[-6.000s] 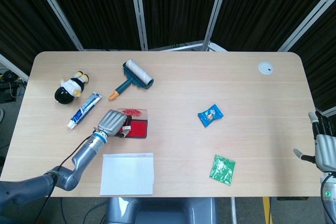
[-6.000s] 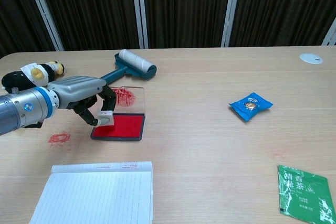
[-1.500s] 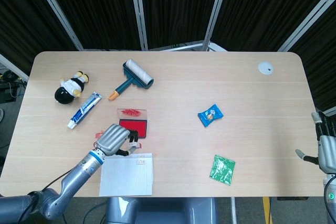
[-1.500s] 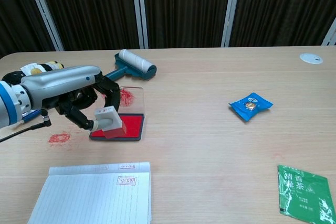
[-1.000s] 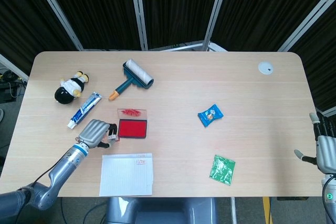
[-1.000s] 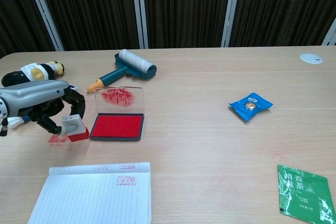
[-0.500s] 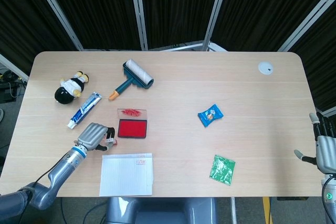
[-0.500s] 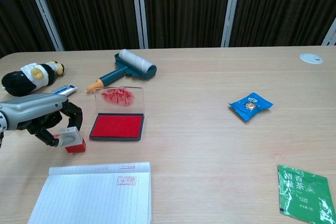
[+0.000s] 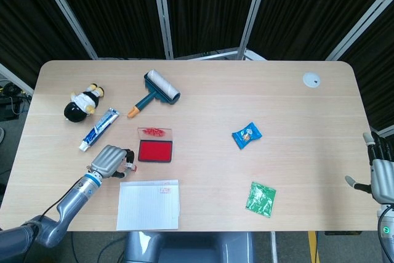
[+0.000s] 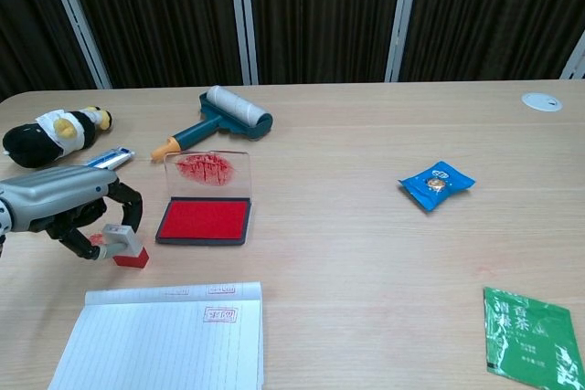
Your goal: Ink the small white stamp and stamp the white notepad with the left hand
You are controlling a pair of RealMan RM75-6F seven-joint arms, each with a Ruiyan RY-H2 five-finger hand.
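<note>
The small white stamp with a red base stands on the table just left of the open red ink pad. My left hand curls over it, with the stamp between thumb and fingers; the head view shows the same left hand beside the ink pad. Below them lies the white notepad, bearing a red stamp mark near its top edge. At the far right edge of the head view, my right hand stays off the table with fingers apart, holding nothing.
A lint roller, a penguin plush and a toothpaste tube lie behind the ink pad. A blue snack packet and a green packet lie to the right. A white disc is at the back right.
The left hand has carried the stamp from over the notepad to the table left of the ink pad. It has hardly moved in the last half second. The right hand is still.
</note>
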